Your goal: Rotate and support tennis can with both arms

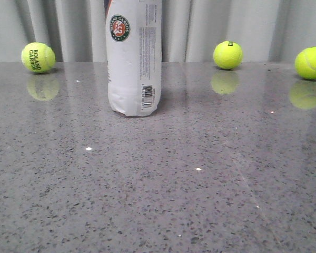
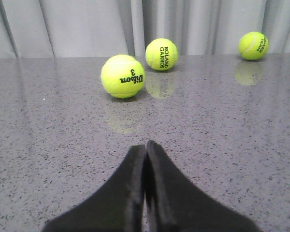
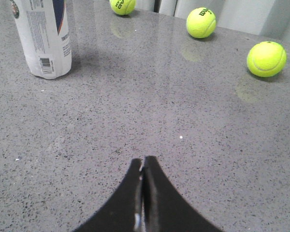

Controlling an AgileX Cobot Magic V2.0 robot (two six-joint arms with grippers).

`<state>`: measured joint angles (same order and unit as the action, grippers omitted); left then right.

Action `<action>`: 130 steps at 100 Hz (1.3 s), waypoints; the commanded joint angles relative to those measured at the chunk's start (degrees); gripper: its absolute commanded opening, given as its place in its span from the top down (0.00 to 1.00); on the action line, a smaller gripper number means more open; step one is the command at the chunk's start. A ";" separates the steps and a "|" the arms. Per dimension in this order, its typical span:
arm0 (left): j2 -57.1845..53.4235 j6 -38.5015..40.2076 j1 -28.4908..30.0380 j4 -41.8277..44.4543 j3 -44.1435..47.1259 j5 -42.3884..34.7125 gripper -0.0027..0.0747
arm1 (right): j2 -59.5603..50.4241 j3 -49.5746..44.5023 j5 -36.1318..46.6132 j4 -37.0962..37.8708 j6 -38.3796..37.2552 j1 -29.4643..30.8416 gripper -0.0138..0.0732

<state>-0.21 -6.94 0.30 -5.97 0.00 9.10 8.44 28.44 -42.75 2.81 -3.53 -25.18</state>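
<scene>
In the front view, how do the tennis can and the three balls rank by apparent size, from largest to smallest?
1. Tennis can, by far.
2. Right-edge ball, left ball and middle ball: nearly alike, so no ranking. The right one is cut off by the frame.
</scene>
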 commanded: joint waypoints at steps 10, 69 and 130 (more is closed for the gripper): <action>-1.99 0.63 -0.34 -0.22 2.62 -4.22 0.99 | 0.68 1.37 4.35 0.78 0.25 0.31 0.92; -1.99 0.63 -0.34 -0.22 2.62 -4.22 0.99 | 0.63 -8.13 30.12 1.47 0.25 7.23 0.92; -1.99 0.63 -0.34 -0.22 2.62 -4.22 0.99 | -2.75 -27.68 48.62 1.07 -5.39 22.64 0.92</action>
<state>-0.21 -6.84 0.30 -5.97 0.00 9.23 6.54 0.90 0.75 3.24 -8.58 -4.32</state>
